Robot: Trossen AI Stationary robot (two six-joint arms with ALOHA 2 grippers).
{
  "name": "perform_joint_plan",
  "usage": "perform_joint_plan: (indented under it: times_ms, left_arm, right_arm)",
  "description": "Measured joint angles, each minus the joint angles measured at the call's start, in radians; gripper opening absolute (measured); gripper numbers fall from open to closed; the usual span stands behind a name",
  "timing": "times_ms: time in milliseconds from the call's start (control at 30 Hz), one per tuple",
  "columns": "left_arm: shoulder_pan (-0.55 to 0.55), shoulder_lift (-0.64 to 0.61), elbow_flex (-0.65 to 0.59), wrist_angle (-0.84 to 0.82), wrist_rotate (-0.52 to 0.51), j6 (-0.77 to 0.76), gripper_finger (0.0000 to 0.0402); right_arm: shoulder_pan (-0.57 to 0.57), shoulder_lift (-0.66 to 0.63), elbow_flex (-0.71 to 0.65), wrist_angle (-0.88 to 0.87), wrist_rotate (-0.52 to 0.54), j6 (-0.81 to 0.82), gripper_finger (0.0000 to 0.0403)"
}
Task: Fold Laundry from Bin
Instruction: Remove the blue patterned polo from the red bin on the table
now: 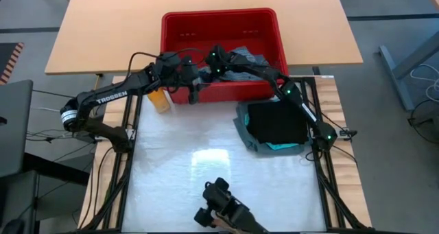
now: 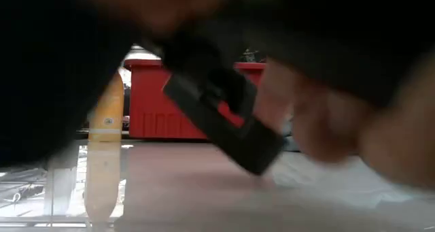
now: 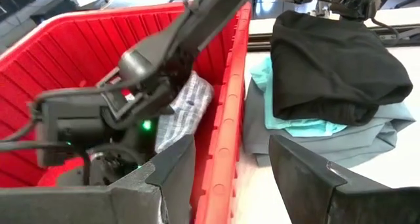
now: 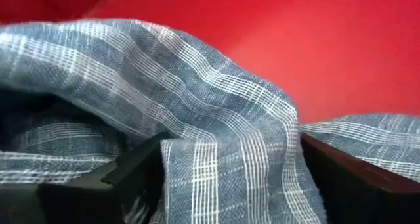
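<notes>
The red bin (image 1: pixel 171 35) stands at the table's far side. In it lies a blue-grey plaid garment (image 1: pixel 247 55). My right gripper (image 1: pixel 215 64) reaches down into the bin, open, with a raised fold of that garment between its fingers. My left gripper (image 1: pixel 194 91) hangs open at the bin's near wall (image 3: pixel 230 99), one finger inside the bin and one outside; whether it touches the wall I cannot tell. In front of the bin's near wall, at its right end, lies a folded stack: a black garment (image 1: pixel 278 121) on a turquoise one (image 3: pixel 289 122) on a grey-green one (image 3: pixel 367 145). My right gripper comes slanting down from the table's right into the plaid garment (image 4: pixel 197 99). A raised fold of the cloth (image 4: pixel 230 165) stands between the open fingers and lies against both of them. The garment rests on the bin's floor, slack and crumpled.
An orange spray bottle (image 1: pixel 160 100) stands just outside the bin's near left corner, below my left arm. A dark object (image 1: pixel 223 203) with what looks like a person's hand sits at the near edge and blocks most of the low view. A clear sheet (image 1: pixel 206 158) covers the table's middle.
</notes>
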Motion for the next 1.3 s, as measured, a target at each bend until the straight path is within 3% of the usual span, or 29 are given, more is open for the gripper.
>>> perform_joint_plan:
  times_ms: [100, 167, 300, 400, 567, 600, 733, 1000, 1300]
  left_arm:
    - [-0.005, 0.0, 0.0, -0.004, 0.001, -0.016, 0.0185]
    - [-0.009, 0.0, 0.0, -0.012, 0.002, -0.021, 0.0185]
    - [-0.016, 0.0, 0.0, -0.025, 0.001, -0.028, 0.0185]
    - [-0.023, 0.0, 0.0, -0.037, 0.001, -0.034, 0.0185]
    - [-0.036, -0.006, 0.0, -0.069, -0.002, -0.022, 0.0185]
    - [-0.036, -0.019, 0.0, -0.082, -0.011, -0.019, 0.0185]
    - [-0.035, -0.117, 0.001, -0.094, -0.065, -0.004, 0.0185]
    - [-0.036, -0.25, -0.044, -0.099, -0.077, 0.0, 0.0185]
    - [-0.035, -0.307, -0.264, 0.081, -0.084, -0.032, 0.0185]
  right_arm:
    - [0.019, 0.014, 0.01, -0.055, 0.015, -0.065, 0.0341]
    - [0.036, 0.015, 0.01, -0.078, 0.097, -0.111, 0.033]
    - [0.048, 0.015, 0.015, -0.089, 0.149, -0.141, 0.028]
    - [0.046, 0.005, 0.015, -0.097, 0.162, -0.145, 0.0215]
    - [0.023, -0.031, 0.01, -0.111, 0.168, -0.151, 0.0053]
    - [0.015, -0.044, 0.009, -0.113, 0.163, -0.157, 0.0038]
    - [-0.029, -0.127, 0.008, -0.097, 0.107, -0.15, 0.0038]
    - [-0.113, -0.362, 0.009, 0.068, -0.167, -0.063, 0.0038]
    - [-0.052, -0.654, 0.01, 0.071, -0.196, -0.079, 0.0038]
